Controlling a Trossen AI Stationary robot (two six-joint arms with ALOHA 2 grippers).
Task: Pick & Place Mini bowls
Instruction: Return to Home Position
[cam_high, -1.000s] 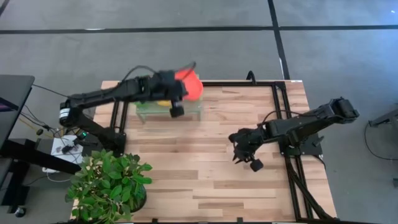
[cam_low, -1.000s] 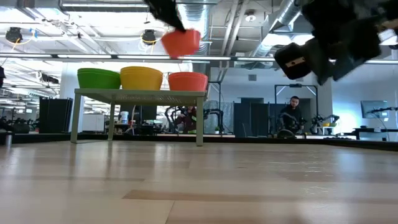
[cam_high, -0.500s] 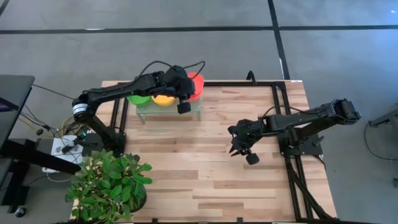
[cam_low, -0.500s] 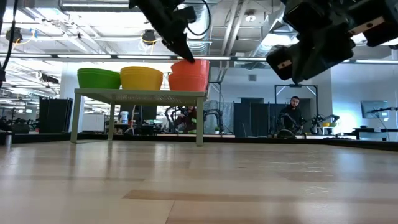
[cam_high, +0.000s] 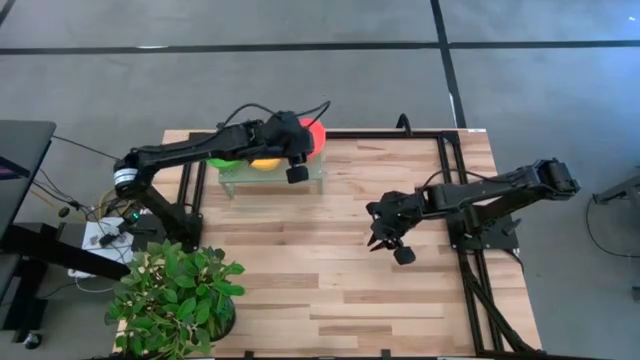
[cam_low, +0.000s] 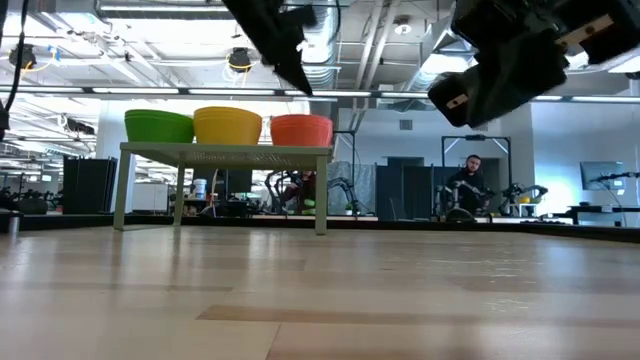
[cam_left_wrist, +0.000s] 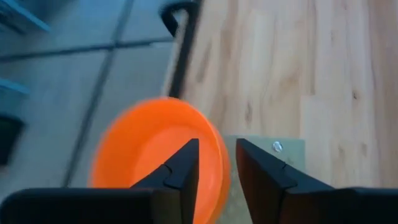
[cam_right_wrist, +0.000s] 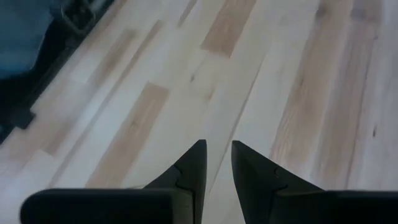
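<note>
Three stacks of mini bowls sit on a pale green rack (cam_low: 225, 152) at the far left of the table: green (cam_low: 158, 126), yellow (cam_low: 227, 125) and red-orange (cam_low: 301, 130). My left gripper (cam_left_wrist: 217, 152) hovers open just above the red-orange stack (cam_left_wrist: 149, 149). Seen from above, its fingers stand on either side of the top bowl's rim, and the low view shows them clear of it. My right gripper (cam_right_wrist: 218, 149) hangs over bare wood at mid-right (cam_high: 378, 240), fingers slightly apart with nothing between them.
A potted plant (cam_high: 175, 295) fills the near-left corner. Black frame rails (cam_high: 450, 170) run along the table's right side by the right arm's base. The middle and near part of the wood top (cam_high: 300, 260) is bare. A person (cam_low: 468, 182) sits in the room behind.
My left gripper has carried a red-orange bowl down onto the red-orange stack at the rack's right end. It has then opened and let go. The bowl now rests nested on that stack.
</note>
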